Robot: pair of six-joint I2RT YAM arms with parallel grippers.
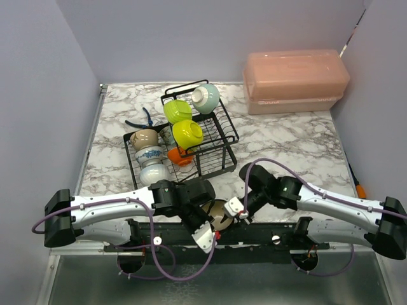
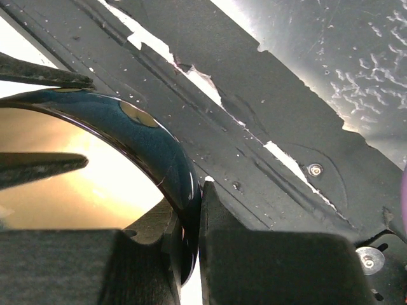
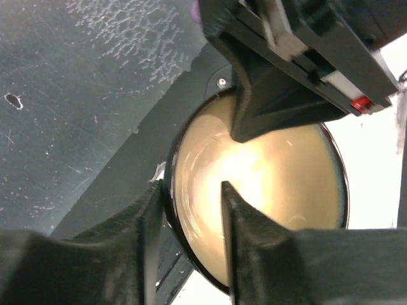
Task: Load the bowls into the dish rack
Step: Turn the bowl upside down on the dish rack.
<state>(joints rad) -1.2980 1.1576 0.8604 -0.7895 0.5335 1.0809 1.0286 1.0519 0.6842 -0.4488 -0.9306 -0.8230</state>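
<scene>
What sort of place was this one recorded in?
Probably a robot test bench staged as a kitchen counter: marble-look tabletop, plain grey walls boxing it in, wire dish rack with bowls.

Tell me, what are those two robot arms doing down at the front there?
Both arms are at one bowl, dark outside and tan inside, held up near their bases. The left arm's fingers are clamped on its rim. The right arm's fingers straddle another part of the rim, one inside and one outside, with a gap left. It looks like a handover. The black dish rack behind them already holds several other bowls.
</scene>
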